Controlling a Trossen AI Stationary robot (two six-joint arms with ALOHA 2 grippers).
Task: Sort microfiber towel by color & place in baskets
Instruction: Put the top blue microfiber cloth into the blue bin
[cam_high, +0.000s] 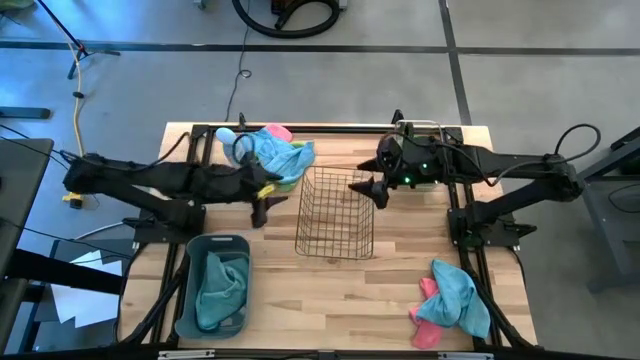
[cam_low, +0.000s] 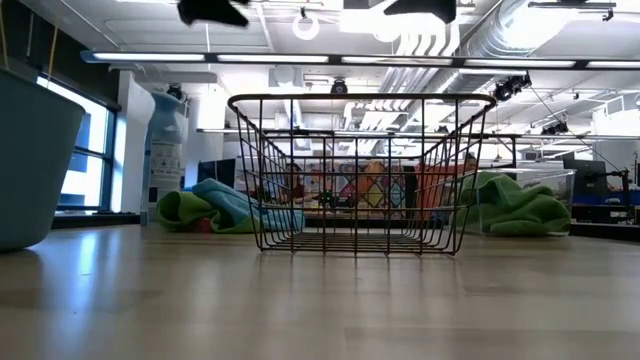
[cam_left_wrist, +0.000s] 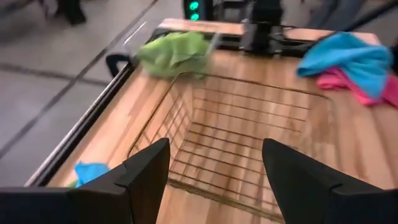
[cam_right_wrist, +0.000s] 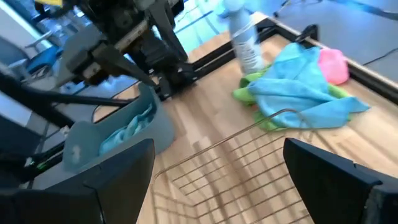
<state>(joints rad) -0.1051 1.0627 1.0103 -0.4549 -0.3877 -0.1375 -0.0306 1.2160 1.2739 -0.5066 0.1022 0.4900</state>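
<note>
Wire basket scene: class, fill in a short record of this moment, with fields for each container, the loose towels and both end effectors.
wire basket: table centre, empty
grey-blue tub: front left, holds a teal towel
clear bin: behind the right arm, holds a green towel
loose towels: back-left pile by the spray bottle; front-right blue and pink pile
left end effector: open, empty, left of the basket
right end effector: open, empty, over the basket's back right corner

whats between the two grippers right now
The wire mesh basket, seen in the high view: the open left gripper is at its left side and the open right gripper at its upper right corner. The basket looks empty.
</note>
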